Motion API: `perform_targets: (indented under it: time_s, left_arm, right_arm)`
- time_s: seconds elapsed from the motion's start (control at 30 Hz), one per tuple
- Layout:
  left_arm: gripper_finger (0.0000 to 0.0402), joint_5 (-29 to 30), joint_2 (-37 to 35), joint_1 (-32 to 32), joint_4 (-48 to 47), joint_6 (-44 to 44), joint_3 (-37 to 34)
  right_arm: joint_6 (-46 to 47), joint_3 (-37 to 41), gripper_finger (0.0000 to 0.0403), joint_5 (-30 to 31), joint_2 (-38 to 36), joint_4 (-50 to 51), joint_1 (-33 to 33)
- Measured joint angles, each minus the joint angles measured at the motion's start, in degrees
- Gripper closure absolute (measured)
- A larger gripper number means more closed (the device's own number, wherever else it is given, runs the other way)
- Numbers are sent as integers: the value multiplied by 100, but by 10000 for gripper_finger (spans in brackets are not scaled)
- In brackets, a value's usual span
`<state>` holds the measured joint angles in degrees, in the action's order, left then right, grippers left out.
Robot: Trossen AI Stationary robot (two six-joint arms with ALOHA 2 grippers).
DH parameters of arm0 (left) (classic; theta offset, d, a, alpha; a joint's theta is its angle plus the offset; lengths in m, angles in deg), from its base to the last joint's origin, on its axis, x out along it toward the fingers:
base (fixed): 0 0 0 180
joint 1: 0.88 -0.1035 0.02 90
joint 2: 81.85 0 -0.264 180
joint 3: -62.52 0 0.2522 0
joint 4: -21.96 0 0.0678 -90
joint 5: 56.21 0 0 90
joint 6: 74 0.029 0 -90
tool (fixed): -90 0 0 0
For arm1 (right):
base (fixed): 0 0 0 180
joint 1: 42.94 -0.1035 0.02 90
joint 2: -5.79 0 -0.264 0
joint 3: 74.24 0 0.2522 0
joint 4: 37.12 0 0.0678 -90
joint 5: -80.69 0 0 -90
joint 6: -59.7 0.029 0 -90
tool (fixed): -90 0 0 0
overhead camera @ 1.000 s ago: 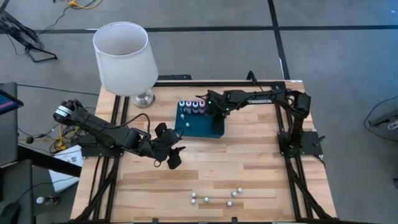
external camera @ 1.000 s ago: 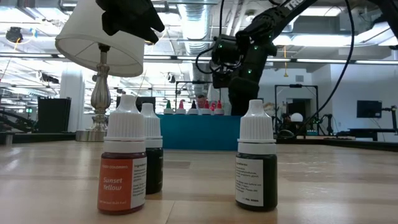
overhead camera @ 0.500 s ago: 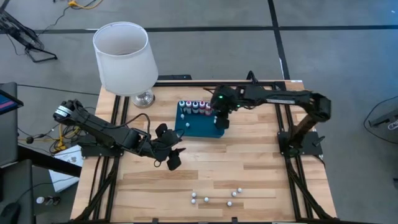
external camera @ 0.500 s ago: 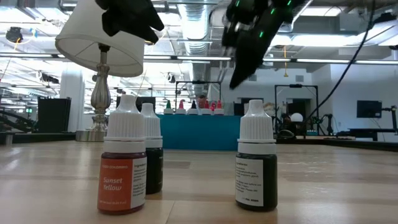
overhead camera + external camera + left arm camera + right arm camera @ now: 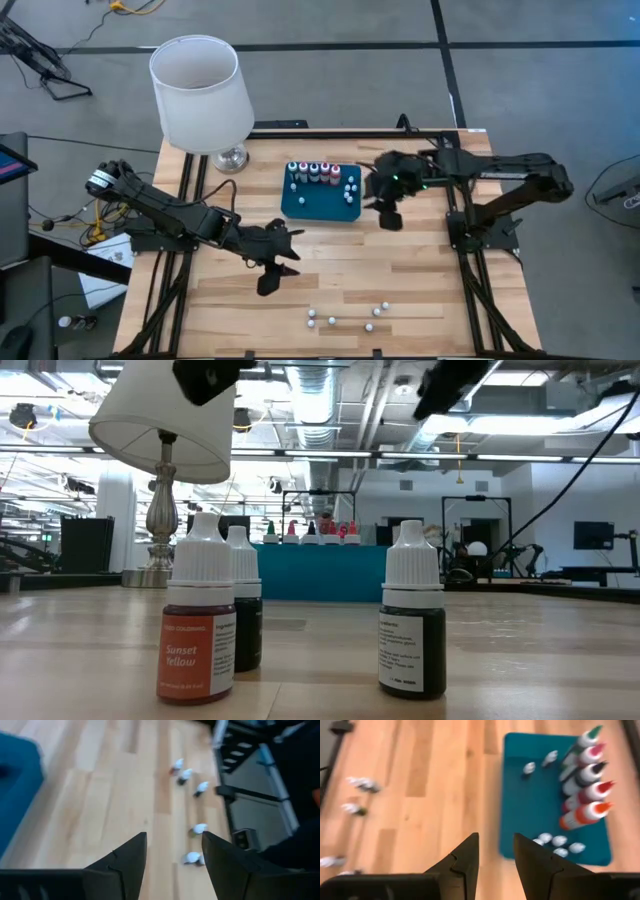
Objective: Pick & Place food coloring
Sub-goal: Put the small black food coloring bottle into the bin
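Currently, bottles on tray: row of larger food coloring bottles (image 5: 313, 172) upright along the far edge of the teal tray (image 5: 318, 204), long axes vertical, coloured tips up; small white-capped ones (image 5: 350, 187) beside them
Loose bottles: six small bottles (image 5: 346, 316) upright near the table's (image 5: 420, 270) front edge; smooth white caps, labelled bodies
Left gripper (image 5: 272, 270): fingers apart, empty, above bare wood
Right gripper (image 5: 388, 211): fingers apart, empty, just right of tray
Lamp (image 5: 198, 95): white shade, metal base
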<state>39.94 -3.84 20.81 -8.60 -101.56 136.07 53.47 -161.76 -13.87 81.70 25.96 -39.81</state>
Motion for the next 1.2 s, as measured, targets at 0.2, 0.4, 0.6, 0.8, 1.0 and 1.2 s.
perform_targets:
  time_s: [0.2,0.4,0.6,0.8,1.0,1.2]
  left_arm:
    - [219,-304,34,135,363,229,0]
    - [219,-477,400,273,560,-91,12]
    - [219,-1367,1071,381,758,-399,4]
    - [219,-1425,1673,554,1141,-12,3]
    - [219,-783,2203,698,1739,488,37]
    - [219,-523,2446,732,1993,685,35]
  right_arm:
    - [597,2,292,0,-249,336,-820]
    - [1316,9,292,9,-346,537,-1690]
    - [1808,5,292,23,-196,619,-2588]
    - [2493,13,292,361,-79,729,-3029]
    - [2861,7,292,727,-54,697,-3396]
    - [3027,7,292,1027,-59,728,-3624]
